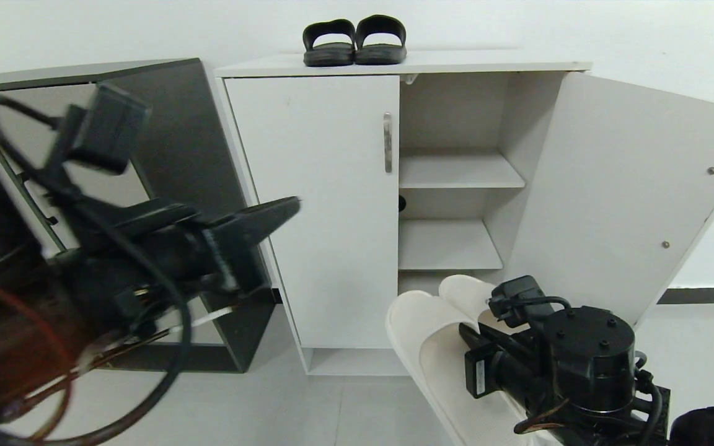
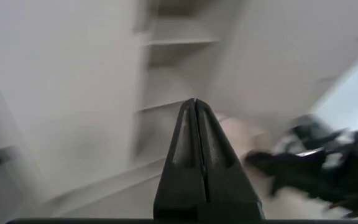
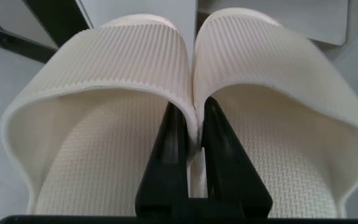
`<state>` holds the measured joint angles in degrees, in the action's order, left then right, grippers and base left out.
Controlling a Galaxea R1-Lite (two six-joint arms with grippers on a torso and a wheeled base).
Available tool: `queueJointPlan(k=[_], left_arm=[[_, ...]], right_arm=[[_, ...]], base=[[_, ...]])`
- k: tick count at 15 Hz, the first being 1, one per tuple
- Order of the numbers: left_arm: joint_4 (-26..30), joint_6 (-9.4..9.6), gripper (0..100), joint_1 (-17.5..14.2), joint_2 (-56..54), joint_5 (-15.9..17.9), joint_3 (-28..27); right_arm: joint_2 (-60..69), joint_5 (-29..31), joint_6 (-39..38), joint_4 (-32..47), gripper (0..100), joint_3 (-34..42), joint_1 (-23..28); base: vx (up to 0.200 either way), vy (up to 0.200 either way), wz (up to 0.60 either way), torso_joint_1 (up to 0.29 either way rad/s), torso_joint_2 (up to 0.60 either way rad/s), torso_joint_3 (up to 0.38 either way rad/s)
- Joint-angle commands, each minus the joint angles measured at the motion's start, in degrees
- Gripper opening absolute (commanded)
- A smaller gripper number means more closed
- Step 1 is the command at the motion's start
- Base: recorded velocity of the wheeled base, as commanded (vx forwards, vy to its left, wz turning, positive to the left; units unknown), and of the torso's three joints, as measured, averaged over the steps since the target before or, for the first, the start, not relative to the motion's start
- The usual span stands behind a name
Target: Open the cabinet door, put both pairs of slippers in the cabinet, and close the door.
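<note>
A pair of black slippers (image 1: 355, 41) sits on top of the white cabinet (image 1: 313, 204). The cabinet's left door is closed, and its right door (image 1: 617, 186) is swung wide open, showing shelves (image 1: 456, 173). My right gripper (image 1: 470, 337) is shut on the touching inner edges of a pair of cream slippers (image 1: 431, 328), held low in front of the open compartment. The right wrist view shows this gripper (image 3: 195, 124) pinching both cream slippers (image 3: 104, 81) together. My left gripper (image 1: 292, 204) hangs in front of the closed left door, shut and empty (image 2: 195, 107).
A dark-framed cabinet with light grey doors stands left of the white cabinet. A metal handle (image 1: 387, 142) is on the closed door. A small dark object (image 1: 402, 202) peeks out behind that door on a shelf. Pale floor (image 1: 332, 409) lies before the cabinet.
</note>
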<state>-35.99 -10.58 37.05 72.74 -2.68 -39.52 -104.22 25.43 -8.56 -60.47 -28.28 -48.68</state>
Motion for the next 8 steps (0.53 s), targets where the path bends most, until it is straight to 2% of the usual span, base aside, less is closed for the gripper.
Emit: queueJointPlan(k=[1,2,4,5,7,8], left_arm=[[20.25,6.98,0,-16.31,-28.62,-7.95,9.46],[29.48,6.8,0,-23.51,-39.69,-10.41,11.48],[32.82,6.45,0,-33.09,-51.74,-10.24,19.39],[32.82,7.33,0,-36.7,-57.62,-9.27,25.46],[32.91,9.61,0,-38.54,-65.89,-5.49,32.84],[33.0,12.08,0,-38.28,-70.54,-1.98,37.24]], right_arm=[[-1.6,0.06,0.03,0.0,0,-0.72,0.95],[-1.69,0.06,0.03,0.0,0,-0.55,0.95],[-1.69,0.15,0.12,0.0,0,-0.46,0.95],[-1.52,0.15,0.12,0.0,0,-0.46,0.95],[-1.52,0.15,0.12,0.0,0,0.07,0.86],[-1.6,0.15,0.21,0.0,0,0.25,0.78]], base=[[0.0,0.0,0.0,0.0,0.0,0.0],[0.0,0.0,0.0,0.0,0.0,0.0],[0.0,0.0,0.0,0.0,0.0,0.0],[0.0,0.0,0.0,0.0,0.0,0.0],[0.0,0.0,0.0,0.0,0.0,0.0],[0.0,0.0,0.0,0.0,0.0,0.0]])
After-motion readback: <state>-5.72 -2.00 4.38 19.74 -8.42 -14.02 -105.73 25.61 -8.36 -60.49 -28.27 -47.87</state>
